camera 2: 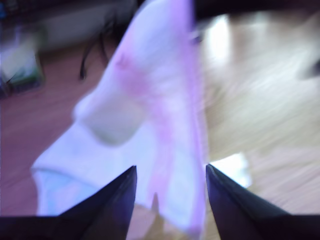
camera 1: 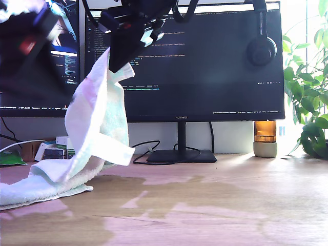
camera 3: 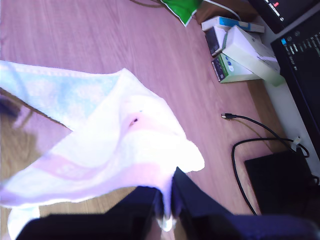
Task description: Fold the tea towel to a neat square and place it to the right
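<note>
While hoisted by a corner before the monitor [camera 1: 205, 61], evidently to drape one half over for folding, found the tea towel [camera 1: 97, 128] pinched by my second gripper [camera 3: 167, 220], lower end trailing on the desk [camera 1: 230, 205] at the exterior view's left; noted my first gripper [camera 2: 170, 195] spread, apparently gripping nothing.

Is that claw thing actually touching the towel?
Touching. In the second wrist view, my second end effector is pinched shut on the tea towel, its edge caught between the fingers.

I see the tea towel [camera 1: 95, 128] — white, fluffy terry — hanging lifted by one corner. Its lower end lies on the wood at the exterior view's left.
</note>
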